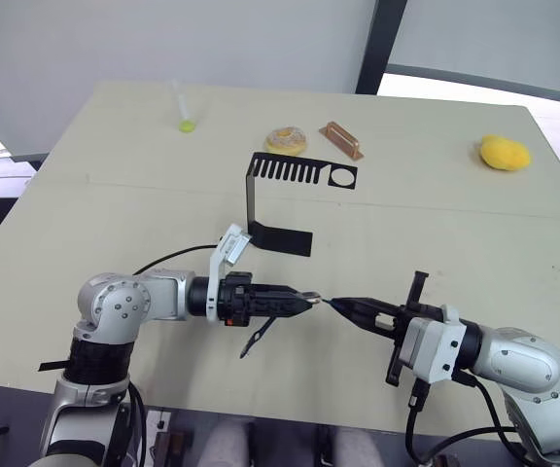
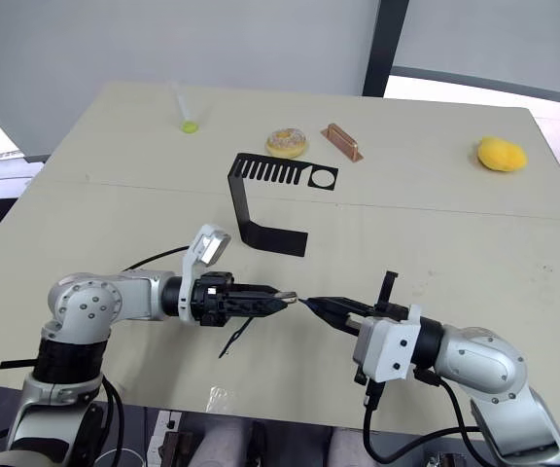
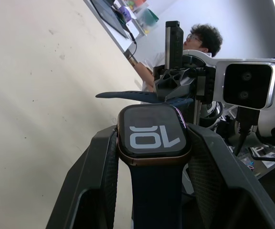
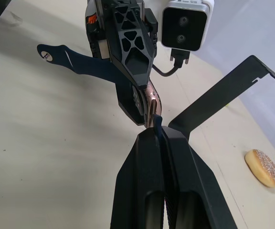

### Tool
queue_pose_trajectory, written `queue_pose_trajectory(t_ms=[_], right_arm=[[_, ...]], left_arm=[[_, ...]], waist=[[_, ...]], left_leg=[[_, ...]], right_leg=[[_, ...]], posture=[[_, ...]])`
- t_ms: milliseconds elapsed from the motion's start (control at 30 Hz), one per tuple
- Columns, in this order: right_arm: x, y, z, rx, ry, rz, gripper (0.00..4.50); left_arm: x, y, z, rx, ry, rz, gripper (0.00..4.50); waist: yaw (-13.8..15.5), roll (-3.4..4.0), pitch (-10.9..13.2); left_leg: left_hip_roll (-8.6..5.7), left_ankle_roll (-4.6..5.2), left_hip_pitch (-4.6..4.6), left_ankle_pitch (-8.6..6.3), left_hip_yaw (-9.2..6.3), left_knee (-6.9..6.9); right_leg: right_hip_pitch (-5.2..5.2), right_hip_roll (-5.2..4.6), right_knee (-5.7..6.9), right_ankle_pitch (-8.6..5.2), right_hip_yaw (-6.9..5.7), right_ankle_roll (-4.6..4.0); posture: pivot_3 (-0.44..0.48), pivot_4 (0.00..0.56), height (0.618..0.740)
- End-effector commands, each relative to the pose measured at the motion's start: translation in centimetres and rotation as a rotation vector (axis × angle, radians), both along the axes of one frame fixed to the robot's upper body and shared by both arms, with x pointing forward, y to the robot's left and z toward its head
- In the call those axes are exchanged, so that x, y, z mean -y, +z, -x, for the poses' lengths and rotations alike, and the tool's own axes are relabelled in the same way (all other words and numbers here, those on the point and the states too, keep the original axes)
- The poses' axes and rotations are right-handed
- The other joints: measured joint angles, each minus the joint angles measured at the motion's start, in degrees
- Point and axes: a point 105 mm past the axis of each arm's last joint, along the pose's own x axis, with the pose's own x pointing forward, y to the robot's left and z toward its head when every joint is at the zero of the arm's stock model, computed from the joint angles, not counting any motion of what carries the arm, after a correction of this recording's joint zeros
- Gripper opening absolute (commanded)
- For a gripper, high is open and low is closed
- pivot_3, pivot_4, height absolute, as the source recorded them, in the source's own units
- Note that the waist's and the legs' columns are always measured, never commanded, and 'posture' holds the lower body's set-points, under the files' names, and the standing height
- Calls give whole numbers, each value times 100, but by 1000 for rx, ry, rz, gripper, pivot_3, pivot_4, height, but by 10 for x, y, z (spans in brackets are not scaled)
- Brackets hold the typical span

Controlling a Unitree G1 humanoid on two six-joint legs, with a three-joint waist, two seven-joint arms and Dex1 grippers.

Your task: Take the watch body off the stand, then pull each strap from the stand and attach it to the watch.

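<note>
1. Left wrist view shows our left gripper (image 3: 152, 157) clenched on the watch body (image 3: 153, 132), screen up, with one dark blue strap (image 3: 154, 195) already fixed to its near edge and running back between the fingers.
2. In the head views that attached strap (image 1: 257, 339) hangs below the left gripper (image 1: 307, 300), above the table (image 1: 115, 175).
3. Our right gripper (image 1: 336, 304) pinches the second strap (image 4: 157, 121) flat between closed fingers, its tip showing past them and its tail sticking out toward the table.
4. The relation that matters: the two grippers face each other nearly tip to tip, and the second strap's end sits just at the free edge of the watch body (image 4: 150, 106), its long axis roughly in line with the case.
5. We judge the next move to be a short push by the right arm toward the left, with the strap end kept square to the slot.
6. The stand (image 1: 285, 199) sits bare, well beyond both grippers.
</note>
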Motion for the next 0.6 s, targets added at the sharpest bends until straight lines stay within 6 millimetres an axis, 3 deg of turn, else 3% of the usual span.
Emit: queue_pose_trajectory(t_ms=[33, 600], right_arm=[[-3, 4, 2, 36, 8, -18, 0], [-5, 3, 1, 42, 15, -26, 0]], left_arm=[[3, 6, 4, 42, -14, 11, 1585], [7, 3, 5, 36, -10, 0, 1585]], waist=[[0, 0, 0], [0, 0, 0]], left_leg=[[0, 0, 0, 0, 0, 0], [0, 0, 0, 0, 0, 0]], right_leg=[[0, 0, 0, 0, 0, 0], [0, 0, 0, 0, 0, 0]], posture=[[0, 150, 740], [0, 150, 740]])
